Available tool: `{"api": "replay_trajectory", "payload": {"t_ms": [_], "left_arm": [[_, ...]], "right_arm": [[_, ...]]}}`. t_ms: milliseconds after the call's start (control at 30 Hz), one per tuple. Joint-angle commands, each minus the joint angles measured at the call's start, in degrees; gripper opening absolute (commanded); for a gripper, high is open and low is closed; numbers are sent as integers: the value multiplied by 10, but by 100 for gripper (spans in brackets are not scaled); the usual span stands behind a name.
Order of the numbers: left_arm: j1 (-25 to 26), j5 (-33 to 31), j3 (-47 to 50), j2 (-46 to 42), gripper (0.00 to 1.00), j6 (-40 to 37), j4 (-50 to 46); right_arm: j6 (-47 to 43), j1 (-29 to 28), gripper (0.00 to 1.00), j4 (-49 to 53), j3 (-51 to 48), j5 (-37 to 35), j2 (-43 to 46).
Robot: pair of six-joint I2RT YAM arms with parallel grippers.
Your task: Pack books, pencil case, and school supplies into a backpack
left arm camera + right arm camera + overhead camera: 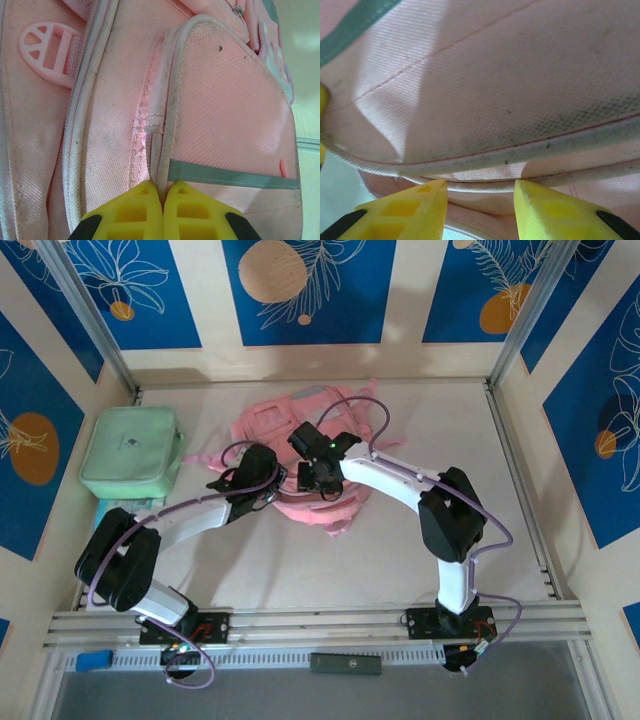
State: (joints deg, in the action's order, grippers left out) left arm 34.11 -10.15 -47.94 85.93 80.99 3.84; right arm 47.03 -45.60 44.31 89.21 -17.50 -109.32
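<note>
The pink backpack (268, 426) lies at the back middle of the table, with both arms reaching over it. In the left wrist view my left gripper (162, 192) is shut on the whitish piped edge of a backpack (225, 100) pocket, just below a grey-green strip. From above, that left gripper (278, 490) sits at the backpack's near left side. My right gripper (312, 480) meets it from the right. Its yellow fingers stand apart, and a rim of backpack (495, 75) fabric lies between them at the right gripper (480, 187). The books and the pencil case are hidden.
A mint green square bag (130, 450) rests at the left, close to the left arm's elbow. Metal rails (320, 620) run along the near edge, with a small blue item (92, 660) and a dark bar (345, 663) in front. Walls close in the table.
</note>
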Motion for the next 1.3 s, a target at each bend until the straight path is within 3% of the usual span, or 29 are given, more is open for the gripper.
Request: {"api": "replay_trajectory", "payload": {"t_ms": [0, 200, 467, 733, 833, 967, 1267], "left_arm": [[-12, -5, -13, -20, 0, 19, 30], [-12, 3, -11, -22, 0, 24, 33], [-12, -8, -19, -40, 0, 12, 1], [-25, -20, -9, -66, 0, -2, -41], [-27, -10, -7, -66, 0, -3, -29], [-26, 1, -14, -57, 0, -3, -23], [-27, 8, -27, -35, 0, -9, -25]], "right_arm": [[23, 8, 41, -19, 4, -16, 4], [10, 6, 38, -64, 19, -23, -16], [-14, 7, 23, -61, 31, -103, -40], [-39, 28, 11, -93, -40, -140, 25], [-62, 42, 20, -161, -74, -72, 40], [-76, 35, 29, -184, -58, -35, 17], [-137, 33, 31, -268, -65, 14, -5]]}}
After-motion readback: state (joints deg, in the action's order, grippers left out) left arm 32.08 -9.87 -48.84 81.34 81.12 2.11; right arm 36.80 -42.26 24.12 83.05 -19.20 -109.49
